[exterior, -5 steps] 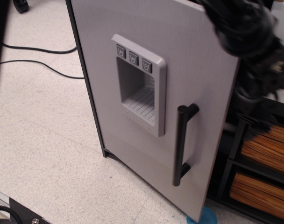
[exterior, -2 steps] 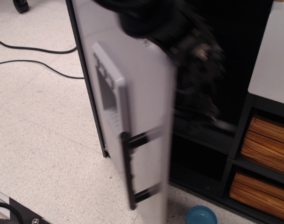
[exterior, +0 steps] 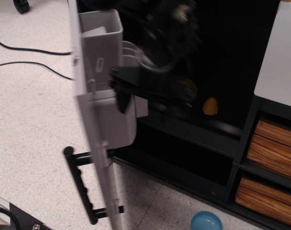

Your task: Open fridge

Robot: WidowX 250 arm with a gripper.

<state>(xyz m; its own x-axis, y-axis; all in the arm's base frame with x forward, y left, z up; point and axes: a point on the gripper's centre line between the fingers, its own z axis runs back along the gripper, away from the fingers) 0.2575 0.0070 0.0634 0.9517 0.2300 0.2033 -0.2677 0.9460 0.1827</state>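
- One fridge [exterior: 217, 62] is seen with its dark shelved interior exposed, standing on the speckled floor [exterior: 30, 124].
- Its grey door [exterior: 95, 120] is swung wide and viewed almost edge-on, left of the interior; moulded grey bins [exterior: 105, 48] are carried on its inner face.
- A black bar handle [exterior: 78, 184] is seen projecting from the door's outer side, low down.
- The gripper [exterior: 150, 81] is blurred, just right of the door's bins; its jaws are open.
- Wood-coloured drawers [exterior: 272, 148] are set right of the fridge.
- A small yellow object [exterior: 210, 106] is seen on a fridge shelf.
- A blue bowl [exterior: 207, 221] is seen on the floor below the fridge.
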